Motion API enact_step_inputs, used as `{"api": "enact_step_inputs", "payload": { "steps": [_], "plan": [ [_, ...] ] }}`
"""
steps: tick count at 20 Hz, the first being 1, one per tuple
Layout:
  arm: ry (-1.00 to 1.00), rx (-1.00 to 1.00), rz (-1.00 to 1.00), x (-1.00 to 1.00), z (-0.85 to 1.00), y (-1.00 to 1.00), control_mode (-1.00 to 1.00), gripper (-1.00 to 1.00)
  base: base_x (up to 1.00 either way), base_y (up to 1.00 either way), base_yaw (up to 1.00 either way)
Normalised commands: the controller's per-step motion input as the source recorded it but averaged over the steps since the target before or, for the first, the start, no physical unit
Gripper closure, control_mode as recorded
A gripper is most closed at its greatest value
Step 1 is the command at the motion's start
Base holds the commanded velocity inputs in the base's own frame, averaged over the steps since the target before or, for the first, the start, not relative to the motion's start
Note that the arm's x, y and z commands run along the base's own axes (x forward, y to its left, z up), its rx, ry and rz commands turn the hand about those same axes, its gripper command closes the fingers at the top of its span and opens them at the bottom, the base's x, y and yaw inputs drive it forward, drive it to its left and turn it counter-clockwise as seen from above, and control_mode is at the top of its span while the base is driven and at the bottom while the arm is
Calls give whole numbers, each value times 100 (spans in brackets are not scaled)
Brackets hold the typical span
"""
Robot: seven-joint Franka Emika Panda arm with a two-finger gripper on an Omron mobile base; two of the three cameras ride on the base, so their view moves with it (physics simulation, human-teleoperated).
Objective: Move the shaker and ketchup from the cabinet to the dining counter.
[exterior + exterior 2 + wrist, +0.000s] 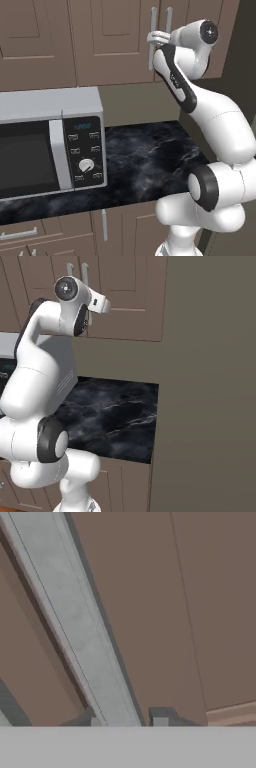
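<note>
While the arm reaches up to the cabinet (115, 40), its gripper (156, 37) is pinched on one of the two long vertical silver bar handles (152, 30) that stand side by side where two panelled doors meet; in the left base view the pale fingers clasp the left-hand bar partway down its length, with the second handle (169, 20) just beside it. In the right base view the same pair of handles (84, 273) rises behind the hand, and the gripper (102, 306) points toward the brown door face. In the hand view the grasped bar (75, 627) runs diagonally as a broad grey strip from the upper left corner to the bottom middle, passing between the two dark finger tips (160, 718), with brown door panel (165, 602) on either side of it. The cabinet doors are closed in every view, so the shaker and the ketchup cannot be located. Below the cabinet lies a narrow black marble counter (150, 160) with white veins; a silver microwave (50, 140) stands at its left end, touching the back wall, and the right half of the counter surface is bare up to its right edge. Brown lower drawer fronts (125, 225) with short silver pulls run beneath the counter's front edge.
</note>
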Motion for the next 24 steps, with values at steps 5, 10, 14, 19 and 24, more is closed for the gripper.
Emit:
{"api": "enact_step_inputs", "payload": {
  "steps": [5,10,14,19,24],
  "plan": [
    [-8,0,18,-63,0,-21,-100,100,0,0,0],
    [-7,0,17,-100,0,-56,-100,100,0,0,0],
    [-3,0,11,-100,2,-64,-100,100,0,0,0],
    [0,0,5,-98,0,-51,-100,100,0,0,0],
    [0,0,7,-56,0,-20,-100,100,0,0,0]
  ]
}}
